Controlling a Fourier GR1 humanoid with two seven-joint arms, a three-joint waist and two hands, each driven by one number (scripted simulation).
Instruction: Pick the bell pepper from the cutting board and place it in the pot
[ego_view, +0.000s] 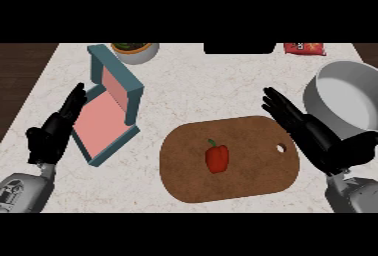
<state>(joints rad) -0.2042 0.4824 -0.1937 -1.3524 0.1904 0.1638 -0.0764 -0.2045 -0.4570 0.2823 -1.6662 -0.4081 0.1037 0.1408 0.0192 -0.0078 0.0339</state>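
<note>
A red bell pepper with a green stem lies near the middle of the brown wooden cutting board. At the right edge of the counter stands the grey pot, empty inside. My right hand hovers open over the board's right end, between pepper and pot, fingers straight and pointing up-left; it touches nothing. My left hand rests open at the left edge, fingers up.
An open teal box with a pink lining sits left of the board, beside my left hand. A bowl with greens, a black object and a red snack bag line the far edge.
</note>
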